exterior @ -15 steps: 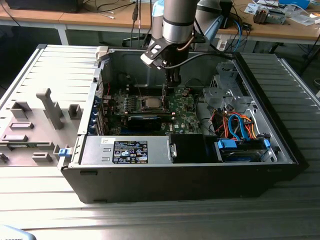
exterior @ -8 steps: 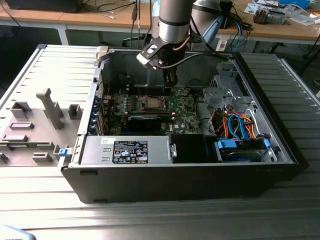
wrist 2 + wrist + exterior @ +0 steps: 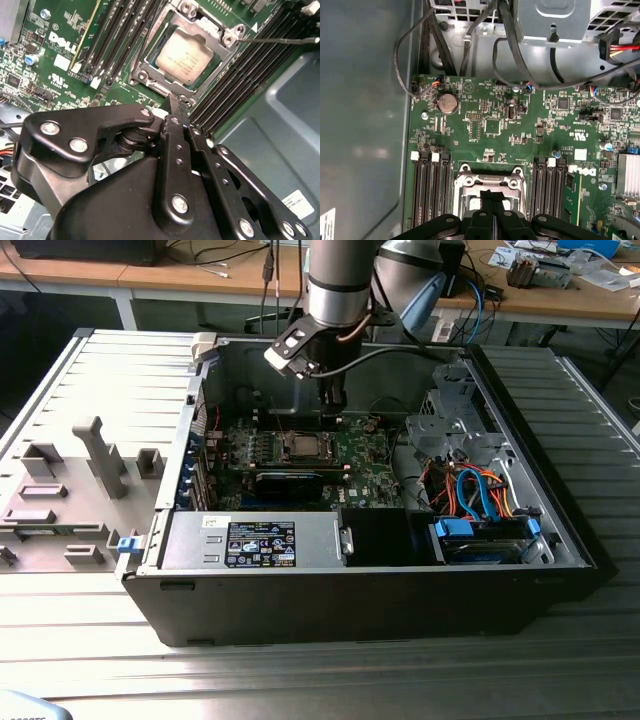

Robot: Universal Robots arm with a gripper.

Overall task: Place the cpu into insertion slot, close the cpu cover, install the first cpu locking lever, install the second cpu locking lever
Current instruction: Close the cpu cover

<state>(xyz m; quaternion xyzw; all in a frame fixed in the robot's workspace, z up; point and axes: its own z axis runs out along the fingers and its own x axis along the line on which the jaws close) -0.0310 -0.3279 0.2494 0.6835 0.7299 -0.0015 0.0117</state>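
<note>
The cpu (image 3: 186, 59) lies flat in the socket (image 3: 489, 175), its grey metal top showing. The cover (image 3: 218, 62) lies down over the socket, framing the cpu through its cut-out centre. A thin metal rod (image 3: 287, 40) juts out from one corner of the socket, above the slots (image 3: 250, 75) beside it.

In both wrist views the tool (image 3: 173, 102) has its fingers pressed together with nothing between them. Its tip is at the socket's edge, though I cannot tell whether it touches the cover.

More dark slots (image 3: 430, 190) flank the socket on both sides of the green board (image 3: 490, 125), and a coin cell (image 3: 447, 103) sits well apart from the socket.

In the exterior view the arm (image 3: 340, 280) reaches down over the socket into an open case (image 3: 350, 590) that rests on a ribbed metal worktop (image 3: 300, 680).
</note>
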